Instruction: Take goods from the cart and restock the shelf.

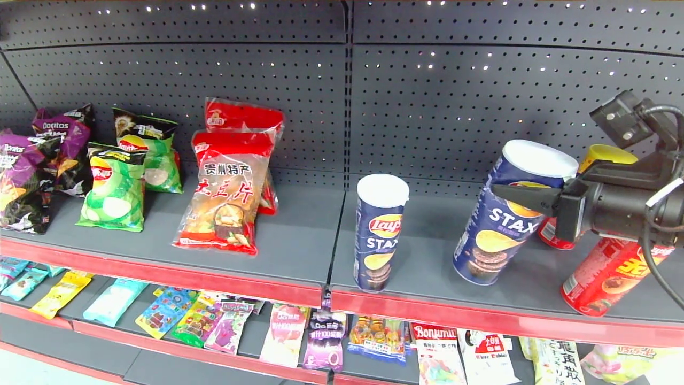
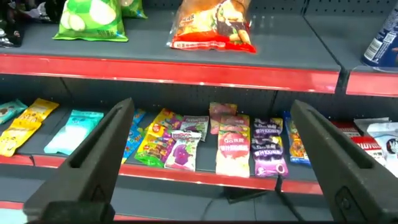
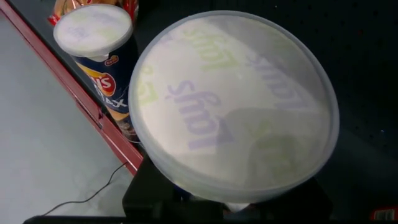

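A tall blue chip can [image 1: 499, 230] with a white lid leans to the right over the right part of the grey shelf board [image 1: 299, 240]. My right gripper [image 1: 513, 200] is shut on its upper half, with one black finger [image 1: 526, 197] across the front. I cannot tell whether its base touches the board. The right wrist view looks down on that lid [image 3: 230, 99]. A second blue can [image 1: 380, 235] [image 3: 96, 50] stands upright near the shelf's red front edge, left of the held one. My left gripper [image 2: 214, 168] hangs open in front of the lower shelf.
Red cans [image 1: 606, 272] stand behind and to the right of the held can. A red snack bag [image 1: 227, 198] [image 2: 211, 25], green chip bags [image 1: 115, 187] and purple bags [image 1: 32, 166] fill the shelf's left part. Candy packets [image 2: 236, 143] line the lower shelf.
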Tool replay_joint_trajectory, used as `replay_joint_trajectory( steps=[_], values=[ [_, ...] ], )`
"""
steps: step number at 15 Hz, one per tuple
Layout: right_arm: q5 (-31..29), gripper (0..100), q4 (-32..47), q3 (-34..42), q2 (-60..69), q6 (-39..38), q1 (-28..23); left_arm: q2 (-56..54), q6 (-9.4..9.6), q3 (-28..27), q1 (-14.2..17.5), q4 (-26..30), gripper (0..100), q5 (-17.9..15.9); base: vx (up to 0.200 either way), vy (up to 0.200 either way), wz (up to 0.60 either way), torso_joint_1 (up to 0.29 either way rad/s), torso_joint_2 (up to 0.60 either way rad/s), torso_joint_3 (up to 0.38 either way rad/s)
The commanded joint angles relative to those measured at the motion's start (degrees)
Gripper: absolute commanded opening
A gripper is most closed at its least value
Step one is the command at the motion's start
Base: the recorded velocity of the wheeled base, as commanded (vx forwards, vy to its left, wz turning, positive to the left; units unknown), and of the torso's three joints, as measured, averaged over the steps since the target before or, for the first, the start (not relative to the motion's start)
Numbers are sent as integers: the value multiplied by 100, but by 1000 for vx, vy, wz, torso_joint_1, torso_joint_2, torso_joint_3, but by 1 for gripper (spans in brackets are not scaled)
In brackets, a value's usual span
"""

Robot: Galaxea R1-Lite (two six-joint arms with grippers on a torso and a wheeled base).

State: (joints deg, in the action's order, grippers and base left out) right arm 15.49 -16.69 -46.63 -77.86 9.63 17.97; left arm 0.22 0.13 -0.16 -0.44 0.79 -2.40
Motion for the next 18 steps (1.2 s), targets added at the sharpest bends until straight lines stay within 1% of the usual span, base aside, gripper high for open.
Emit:
replay_joint_trajectory(
  steps=[1,4,8,10,12,14,18],
  values=[
    [208,0,-1,-66,-177,4,-13,-13,-5,7,0,-9,100,3,0,0,0,0,0,0],
    [296,0,-1,-338,-476,4,-4,-13,-5,7,0,-9,100,3,0,0,0,0,0,0],
    [314,0,-1,-927,-1100,65,58,-13,-5,7,0,-9,100,3,0,0,0,0,0,0],
    [261,0,-203,-1199,-1495,65,163,-13,-5,7,0,-9,100,3,0,0,0,0,0,0],
    [156,0,-678,-1279,-1917,74,181,-13,-5,7,0,-9,100,3,0,0,0,0,0,0],
    [147,0,-731,-1366,-2110,83,286,-13,-5,7,0,-9,100,3,0,0,0,0,0,0],
    [138,0,-731,-2008,-2611,74,383,-13,-5,7,0,-9,100,3,0,0,0,0,0,0]
  ],
)
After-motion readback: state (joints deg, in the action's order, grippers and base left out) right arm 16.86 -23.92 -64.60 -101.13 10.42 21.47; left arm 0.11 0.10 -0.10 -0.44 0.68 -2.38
